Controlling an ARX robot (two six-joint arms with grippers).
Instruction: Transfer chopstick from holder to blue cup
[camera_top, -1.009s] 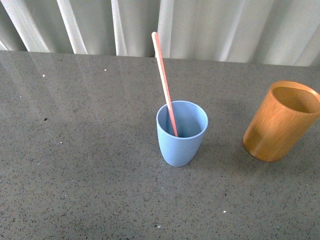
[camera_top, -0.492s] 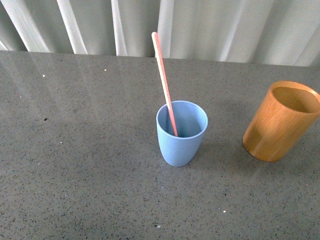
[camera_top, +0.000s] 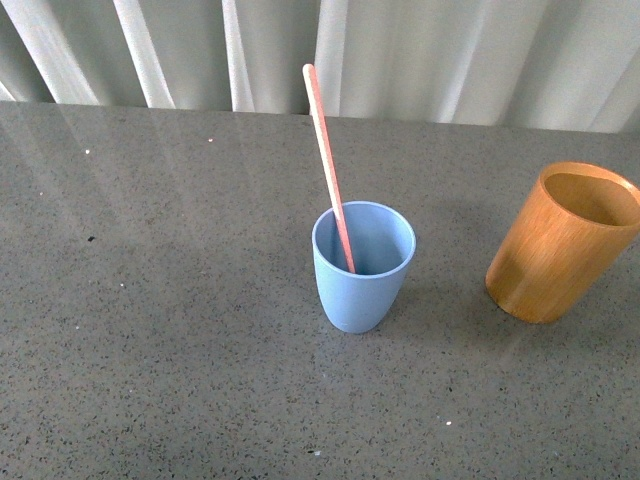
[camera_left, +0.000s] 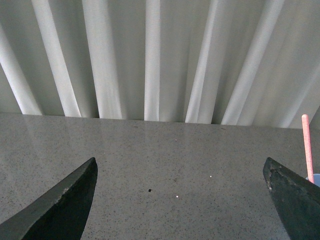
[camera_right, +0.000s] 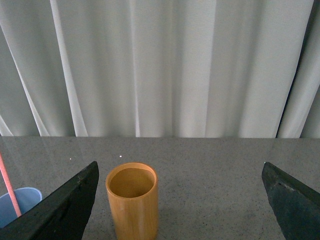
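Grey speckled stone made up the table (camera_top: 150, 330), bare across the left of the front view. At centre stood the blue cup (camera_top: 363, 266), the chopstick (camera_top: 328, 165) inside it, leaning up-left past the rim to the white curtain (camera_top: 420, 50) along the top. At right, well apart, sat the holder (camera_top: 560, 242), nothing visible in it. Neither arm appeared in that view. In the wrist views, the left gripper (camera_left: 182, 200) and the right gripper (camera_right: 180, 205) each had their dark fingers spread wide with nothing between.

lab-like test bench | grey speckled tabletop (camera_top: 150, 330) | white curtain (camera_top: 420, 55) backdrop
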